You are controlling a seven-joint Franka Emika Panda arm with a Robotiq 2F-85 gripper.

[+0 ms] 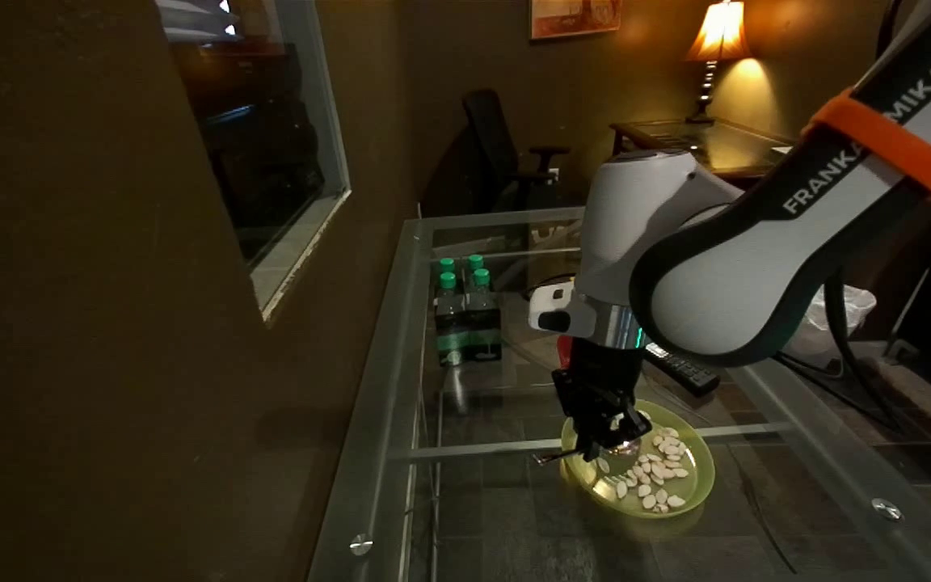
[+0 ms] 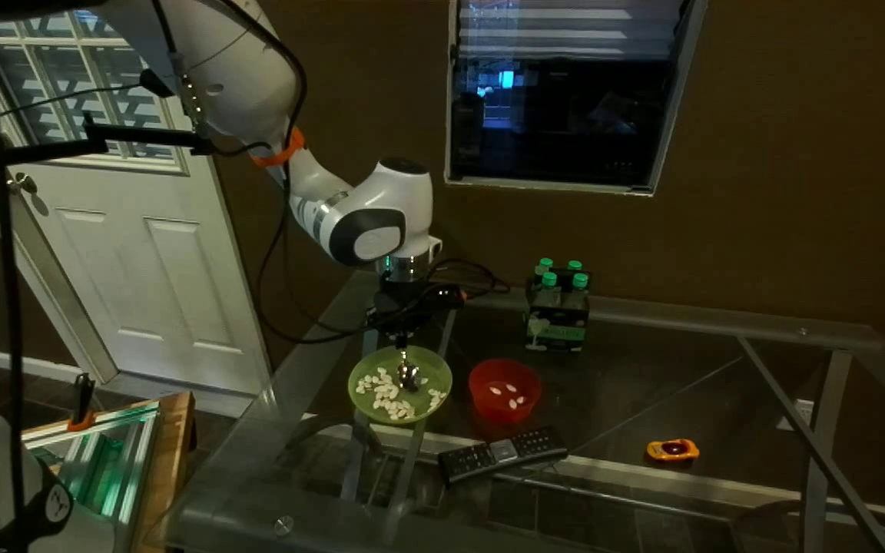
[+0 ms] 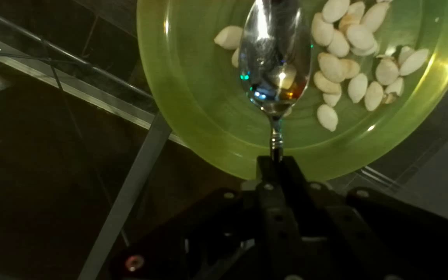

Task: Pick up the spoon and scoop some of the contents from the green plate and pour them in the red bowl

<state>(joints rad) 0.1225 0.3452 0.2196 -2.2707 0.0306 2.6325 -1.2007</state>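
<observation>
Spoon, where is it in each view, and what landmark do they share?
In an exterior view: spoon low, right of centre, partly hidden.
In an exterior view: spoon below mid-height, just left of centre.
Wrist view: spoon in upper half, right of centre, held by the gripper.
Shared landmark: the green plate.

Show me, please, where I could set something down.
The glass table looks bare between bottle pack, red bowl and orange item, and past that item, away from the bowl. It is crowded at the green plate, where the gripper holds the spoon, and between bowl and remote.
</observation>
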